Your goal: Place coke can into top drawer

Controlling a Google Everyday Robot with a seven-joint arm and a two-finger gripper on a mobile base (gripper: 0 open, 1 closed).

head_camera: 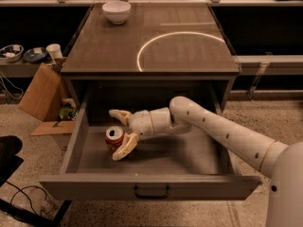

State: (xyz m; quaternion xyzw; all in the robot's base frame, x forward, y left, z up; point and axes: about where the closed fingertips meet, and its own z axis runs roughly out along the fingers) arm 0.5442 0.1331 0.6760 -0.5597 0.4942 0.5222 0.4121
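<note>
The top drawer of the grey cabinet is pulled out wide, with a black handle on its front panel. The red coke can sits on the drawer floor at the left, silver top facing up toward me. My gripper reaches into the drawer from the right on the white arm. It is open, with one finger above and behind the can and the other finger right beside the can's front right side.
A white bowl stands at the back left of the cabinet top. A cardboard box leans on the floor left of the cabinet. A low shelf at the left holds a cup and dishes.
</note>
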